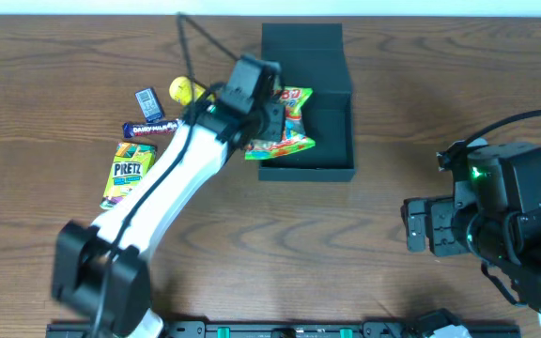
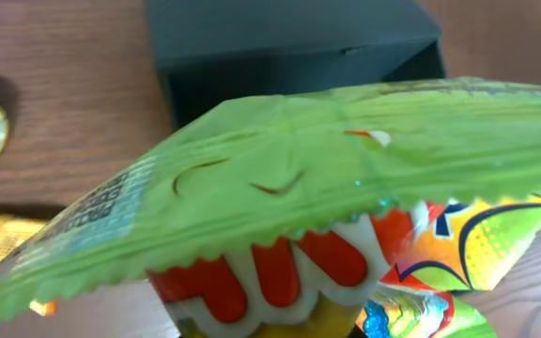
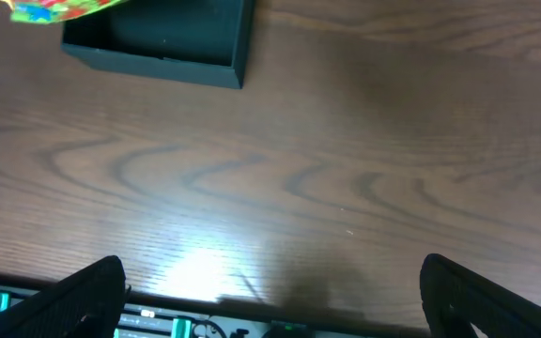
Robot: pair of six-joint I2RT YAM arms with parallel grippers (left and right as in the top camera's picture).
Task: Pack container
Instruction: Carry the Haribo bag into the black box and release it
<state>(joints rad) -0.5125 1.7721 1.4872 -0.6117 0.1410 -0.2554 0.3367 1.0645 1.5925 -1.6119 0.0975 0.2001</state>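
The container (image 1: 332, 167) is a dark charcoal-black square box with its flap lid open at the back, at the table's upper middle. It also shows in the left wrist view (image 2: 280, 42) and the right wrist view (image 3: 158, 56). My left gripper (image 1: 272, 117) is shut on a green and orange snack packet (image 1: 287, 122) and holds it over the box's left wall. The packet fills the left wrist view (image 2: 327, 178). My right gripper (image 3: 270, 296) is open and empty at the right of the table, over bare wood.
Left of the box lie a green Pretz packet (image 1: 125, 172), a dark chocolate bar (image 1: 150, 129), a small dark blue packet (image 1: 148, 100) and a yellow round item (image 1: 184, 91). The right arm's body (image 1: 501, 221) stands at the right.
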